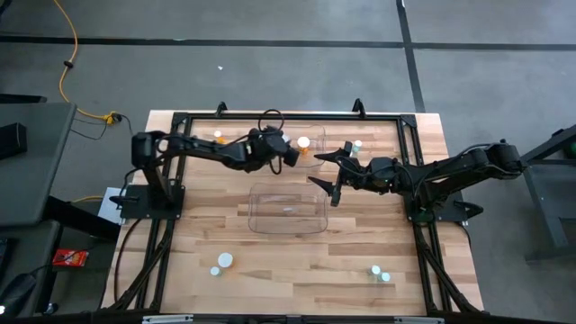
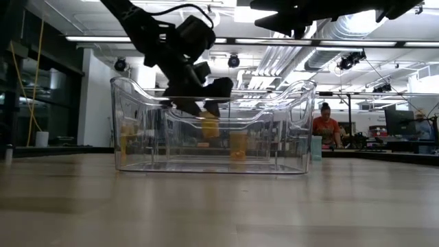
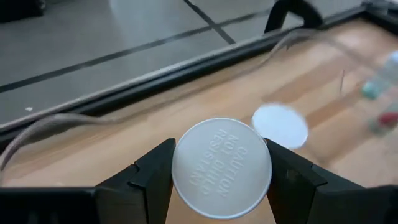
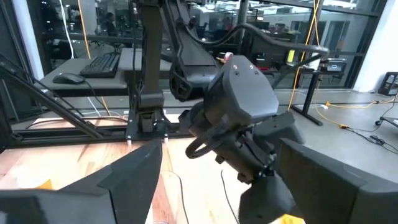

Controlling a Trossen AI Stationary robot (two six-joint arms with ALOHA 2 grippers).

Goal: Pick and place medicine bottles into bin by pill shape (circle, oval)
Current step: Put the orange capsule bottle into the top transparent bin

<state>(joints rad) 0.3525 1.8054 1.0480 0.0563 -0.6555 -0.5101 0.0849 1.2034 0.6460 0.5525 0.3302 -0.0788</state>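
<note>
A pale wooden table (image 1: 198,252) stands on a grey workshop floor, with two clear bins on it: one near the middle (image 1: 288,210) and one behind it toward the far edge (image 1: 310,151).

Going left to right, a teal bottle and a white-capped one sit near the front left. Above them the left gripper (image 1: 290,155) hangs over the left end of the far bin, its fingers closed on the white cap of an orange bottle (image 2: 209,125). The bottle hangs at a tilt, just inside the bin's rim, so it looks ready to drop straight down. Another orange bottle (image 2: 237,145) already stands in that bin, just to the right.

The right gripper (image 1: 329,168) waits close by with its fingers spread wide and empty, pointing at the left one from across the bin.

Two more small bottles (image 1: 380,272) rest near the front right, well apart from both grippers; the right arm is nearer to them.
</note>
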